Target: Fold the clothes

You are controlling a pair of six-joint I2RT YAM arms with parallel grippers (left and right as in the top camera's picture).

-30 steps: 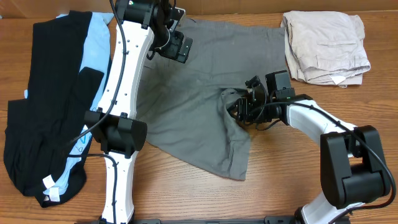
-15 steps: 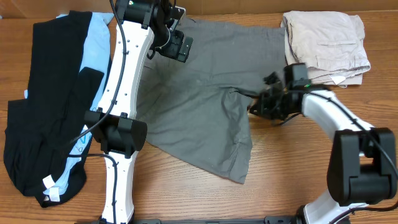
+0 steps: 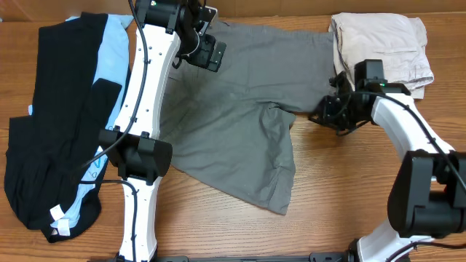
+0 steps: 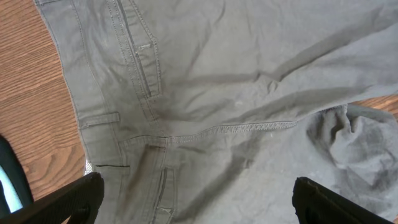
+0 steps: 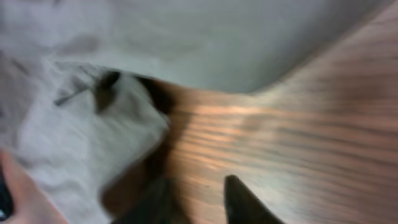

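Observation:
The taupe-grey shorts (image 3: 240,109) lie spread in the middle of the table, with one leg folded partly over near the centre. My left gripper (image 3: 207,52) hovers open over the waistband and fly area; in the left wrist view its fingers (image 4: 196,202) stand wide apart above the cloth (image 4: 217,74). My right gripper (image 3: 319,116) is just off the shorts' right edge, over bare wood. In the blurred right wrist view its fingers (image 5: 199,199) are slightly apart with only wood between them, and the grey cloth (image 5: 249,37) lies ahead.
Folded beige shorts (image 3: 380,51) sit at the back right, close behind my right arm. A black garment (image 3: 51,124) over a light-blue one (image 3: 111,51) covers the left side. Bare wooden table (image 3: 349,189) shows at the front right.
My right gripper let go of the shorts' leg and moved right and back, off the cloth onto bare wood. The released fold has settled flatter. The left arm has not moved.

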